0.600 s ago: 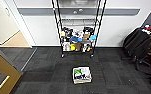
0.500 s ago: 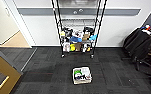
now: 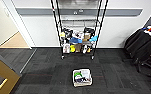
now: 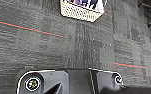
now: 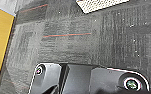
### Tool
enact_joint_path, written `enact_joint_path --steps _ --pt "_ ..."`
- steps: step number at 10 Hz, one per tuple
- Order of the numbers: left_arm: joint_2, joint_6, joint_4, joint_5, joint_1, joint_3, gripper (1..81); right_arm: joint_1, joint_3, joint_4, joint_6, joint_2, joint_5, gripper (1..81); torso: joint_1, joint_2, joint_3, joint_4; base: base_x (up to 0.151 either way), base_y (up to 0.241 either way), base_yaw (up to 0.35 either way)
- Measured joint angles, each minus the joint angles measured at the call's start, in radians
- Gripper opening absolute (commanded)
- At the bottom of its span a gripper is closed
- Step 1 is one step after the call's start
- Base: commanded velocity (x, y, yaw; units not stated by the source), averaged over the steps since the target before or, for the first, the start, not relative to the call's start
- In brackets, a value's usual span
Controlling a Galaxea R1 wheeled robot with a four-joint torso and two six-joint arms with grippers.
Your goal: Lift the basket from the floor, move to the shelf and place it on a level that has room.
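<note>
The basket [image 3: 82, 78], small and cream with items inside, sits on the floor [image 3: 41, 72] of dark grey carpet, a short way in front of the shelf [image 3: 78, 37]. The shelf is a tall black wire rack against the white wall. Its lower tiers are crowded with things, while the level [image 3: 78, 25] above them looks bare. In the left wrist view the basket's woven side [image 4: 82, 11] lies beyond the arm's dark plate, over open carpet. A corner of the basket [image 5: 101, 5] also appears in the right wrist view, apart from that arm.
A yellow wooden door [image 3: 1, 72] juts in at the left, and behind it a doorway opens onto tan flooring [image 3: 16, 41]. At the right stands a chair draped with dark cloth [image 3: 141, 47]. Thin red lines [image 4: 28, 28] cross the carpet.
The whole head picture has shifted slightly, with the basket and rack a little lower in it: the camera has moved nearer. The basket itself lies as before.
</note>
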Motion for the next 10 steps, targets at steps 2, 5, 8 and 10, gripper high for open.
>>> enact_joint_path --steps 2,5,8,10 --pt "0.0 0.0 0.0 0.004 0.007 0.0 81.1 -0.003 -0.001 0.0 0.0 -0.004 -0.001 81.1 -0.001 0.0 0.0 0.0 0.101 0.0 0.0" --pt "0.0 0.0 0.0 -0.003 -0.002 0.0 81.1 0.005 -0.002 0.0 0.0 -0.003 0.003 81.1 0.0 0.0 0.0 0.0 0.101 0.0 0.0" --pt "0.0 0.0 0.0 0.001 0.004 0.0 81.1 -0.003 -0.019 0.0 0.0 -0.003 0.0 81.1 -0.001 0.0 0.0 0.0 0.101 0.0 0.0" --pt "-0.002 0.0 0.0 0.001 0.001 0.0 81.1 -0.001 -0.028 0.001 0.0 -0.003 0.0 81.1 0.0 0.0 0.0 0.0 0.101 0.0 0.0"
